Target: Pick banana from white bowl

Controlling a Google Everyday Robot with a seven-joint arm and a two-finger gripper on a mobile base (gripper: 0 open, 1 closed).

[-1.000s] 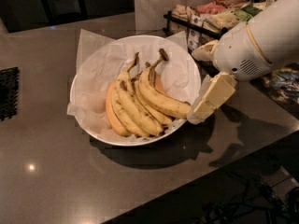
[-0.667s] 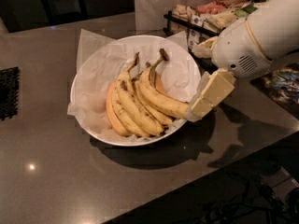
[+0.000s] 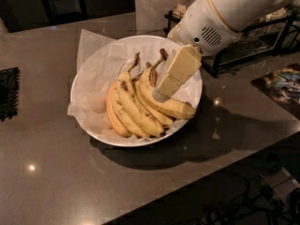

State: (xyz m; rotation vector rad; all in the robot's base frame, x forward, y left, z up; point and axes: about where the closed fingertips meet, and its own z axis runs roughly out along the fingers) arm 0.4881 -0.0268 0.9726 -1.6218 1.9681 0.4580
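The gripper (image 3: 162, 94) is hanging inside the white bowl (image 3: 83, 75), a single cream-coloured piece sloping down and to the left from the bulky white arm (image 3: 225, 13) that is reaching in from the upper right. Its tip is sitting right over the bunch of fruit, at or just above the skin; it is open, and it has hold of nothing. Directly under that tip is lying the banana (image 3: 179, 108), the rightmost one, yellow with brown speckles, its dark stem pointing toward the far rim and its other end curving toward the near right rim. As far as can be counted, five bananas are lying side by side in the bowl: this one, three more speckled bananas (image 3: 138, 108) pressing against it on the left, and one smoother orange-tinted banana (image 3: 112, 114) on the outer left. One sheet of crinkled white paper (image 3: 93, 50) is lining the bowl and sticking out past the far left rim. The bowl is sitting on a grey countertop (image 3: 56, 177). One black wire rack (image 3: 214, 71) is standing behind the arm, one black grid mat (image 3: 7, 93) is lying at the left edge, and one printed mat (image 3: 281, 86) is lying at the right edge.
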